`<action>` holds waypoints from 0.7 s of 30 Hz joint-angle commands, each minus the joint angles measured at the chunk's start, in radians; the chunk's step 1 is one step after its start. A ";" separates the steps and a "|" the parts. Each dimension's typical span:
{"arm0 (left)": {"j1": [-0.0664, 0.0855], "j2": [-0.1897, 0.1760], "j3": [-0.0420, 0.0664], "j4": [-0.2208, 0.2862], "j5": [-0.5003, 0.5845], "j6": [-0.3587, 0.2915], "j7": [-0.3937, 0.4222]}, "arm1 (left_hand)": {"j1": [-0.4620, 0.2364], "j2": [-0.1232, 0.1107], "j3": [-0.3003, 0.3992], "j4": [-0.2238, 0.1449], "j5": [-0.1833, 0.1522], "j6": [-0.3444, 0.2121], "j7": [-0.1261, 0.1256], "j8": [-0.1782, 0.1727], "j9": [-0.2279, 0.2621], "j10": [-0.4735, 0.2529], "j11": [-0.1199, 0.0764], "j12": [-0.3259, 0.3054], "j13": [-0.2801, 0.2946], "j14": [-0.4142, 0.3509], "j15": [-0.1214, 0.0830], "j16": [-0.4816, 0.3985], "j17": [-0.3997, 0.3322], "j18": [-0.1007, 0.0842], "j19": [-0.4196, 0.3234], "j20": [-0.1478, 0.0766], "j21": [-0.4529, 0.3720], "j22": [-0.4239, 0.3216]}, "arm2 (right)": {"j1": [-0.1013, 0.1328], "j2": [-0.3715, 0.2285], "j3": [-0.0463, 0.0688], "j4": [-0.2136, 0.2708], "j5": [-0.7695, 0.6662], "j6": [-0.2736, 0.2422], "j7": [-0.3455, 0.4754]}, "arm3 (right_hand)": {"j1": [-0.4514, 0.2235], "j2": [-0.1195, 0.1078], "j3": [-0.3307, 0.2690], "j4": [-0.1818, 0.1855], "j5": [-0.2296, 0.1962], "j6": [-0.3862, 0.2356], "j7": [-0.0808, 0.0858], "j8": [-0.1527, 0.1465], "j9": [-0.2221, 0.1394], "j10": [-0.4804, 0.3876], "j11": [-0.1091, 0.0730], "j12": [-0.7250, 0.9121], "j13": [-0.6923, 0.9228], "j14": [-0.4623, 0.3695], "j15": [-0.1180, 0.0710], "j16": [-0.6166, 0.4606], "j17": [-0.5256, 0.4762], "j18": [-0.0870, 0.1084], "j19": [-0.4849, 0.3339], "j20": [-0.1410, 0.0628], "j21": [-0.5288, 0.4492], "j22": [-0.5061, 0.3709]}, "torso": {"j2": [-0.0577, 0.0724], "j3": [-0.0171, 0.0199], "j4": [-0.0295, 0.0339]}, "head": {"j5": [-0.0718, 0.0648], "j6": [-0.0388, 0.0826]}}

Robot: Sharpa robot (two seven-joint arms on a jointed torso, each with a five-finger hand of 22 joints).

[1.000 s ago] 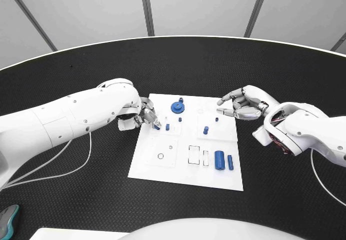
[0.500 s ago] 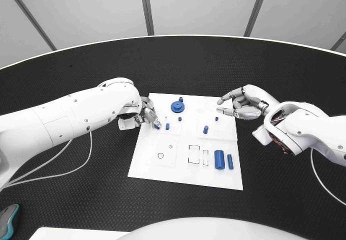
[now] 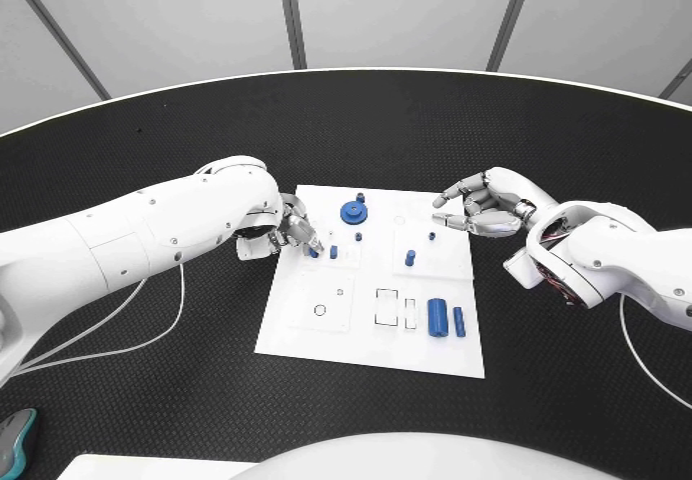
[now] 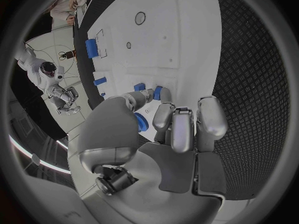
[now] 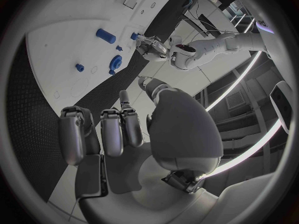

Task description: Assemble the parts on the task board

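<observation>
The white task board (image 3: 325, 335) lies mid-table. My left hand (image 3: 293, 230) is at its left edge, thumb and a finger pinching a small blue peg (image 3: 313, 252) (image 4: 157, 92) that stands on the board, with a second peg (image 3: 333, 252) just beside it. A blue gear (image 3: 353, 212) sits near the far edge. Two blue cylinders (image 3: 437, 314) lie side by side near the front right. My right hand (image 3: 483, 208) (image 5: 124, 134) hovers over the board's far right corner with its fingers loosely bent, apart, and holding nothing.
More small blue pegs (image 3: 410, 259) stand around the board's middle and right. Outlined slots (image 3: 389, 307) and a ring mark (image 3: 319, 310) show on the near half. A teal object (image 3: 12, 440) lies at the table's front left edge.
</observation>
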 commanded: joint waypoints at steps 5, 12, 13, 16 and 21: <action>-0.001 0.002 0.000 -0.003 0.000 -0.004 -0.002 | -0.017 -0.009 -0.039 0.014 -0.004 0.007 -0.003 -0.006 -0.004 0.001 0.000 0.002 0.004 0.054 -0.009 -0.004 0.047 -0.015 0.005 -0.004 0.002 0.001 | 0.000 0.000 0.000 0.000 0.000 0.000 0.000 | -0.001 0.008 0.003 -0.003 0.006 0.000 -0.001 0.003 -0.001 0.041 -0.010 -0.001 0.188 0.080 -0.008 -0.002 0.145 0.018 0.041 -0.007 -0.005 0.119 | -0.001 0.0001 0.0008 | -0.002 -0.002; -0.002 0.002 0.000 -0.006 0.005 -0.003 -0.004 | -0.028 -0.021 -0.081 0.036 -0.003 0.014 -0.005 -0.009 -0.009 0.004 -0.001 0.004 0.012 0.054 -0.011 -0.004 0.048 -0.015 0.005 -0.005 0.001 0.000 | 0.000 0.000 0.000 0.000 0.000 -0.001 0.000 | -0.001 0.008 0.003 -0.003 0.006 0.000 -0.001 0.003 -0.001 0.041 -0.010 -0.001 0.188 0.080 -0.008 -0.002 0.145 0.018 0.041 -0.007 -0.005 0.119 | -0.001 0.0006 0.0002 | -0.003 -0.003; -0.002 0.002 0.000 -0.006 0.005 -0.003 -0.005 | -0.028 -0.021 -0.081 0.036 -0.003 0.014 -0.005 -0.009 -0.009 0.004 -0.001 0.004 0.012 0.054 -0.011 -0.004 0.048 -0.015 0.005 -0.005 0.001 0.000 | 0.000 -0.001 0.000 0.000 0.000 -0.001 0.000 | -0.001 0.008 0.003 -0.003 0.006 0.000 -0.001 0.003 -0.001 0.041 -0.010 -0.001 0.188 0.080 -0.008 -0.002 0.145 0.018 0.041 -0.007 -0.005 0.119 | -0.001 0.0006 0.0002 | -0.003 -0.003; -0.002 0.002 0.000 -0.007 0.006 -0.002 -0.006 | -0.030 -0.024 -0.089 0.040 -0.003 0.015 -0.005 -0.011 -0.010 0.004 -0.002 0.004 0.011 0.054 -0.011 -0.004 0.047 -0.015 0.005 -0.006 0.001 0.000 | 0.000 -0.001 0.000 0.000 0.000 -0.001 0.000 | -0.001 0.008 0.003 -0.003 0.006 0.000 -0.001 0.003 -0.001 0.041 -0.010 -0.001 0.188 0.080 -0.008 -0.002 0.145 0.018 0.041 -0.007 -0.005 0.119 | -0.001 0.0005 0.0001 | -0.003 -0.002; -0.002 0.001 0.000 -0.007 0.007 -0.003 -0.007 | -0.035 -0.033 -0.114 0.054 -0.003 0.018 -0.005 -0.013 -0.012 0.004 -0.002 0.003 0.013 0.054 -0.011 -0.004 0.048 -0.015 0.005 -0.006 0.001 0.001 | 0.000 -0.001 0.000 0.000 0.000 -0.002 0.000 | -0.002 0.006 0.002 -0.002 0.009 -0.001 -0.001 0.004 -0.001 0.040 -0.010 -0.002 0.187 0.080 -0.008 -0.003 0.143 0.019 0.041 -0.007 -0.006 0.118 | -0.001 0.0005 0.0005 | -0.004 -0.003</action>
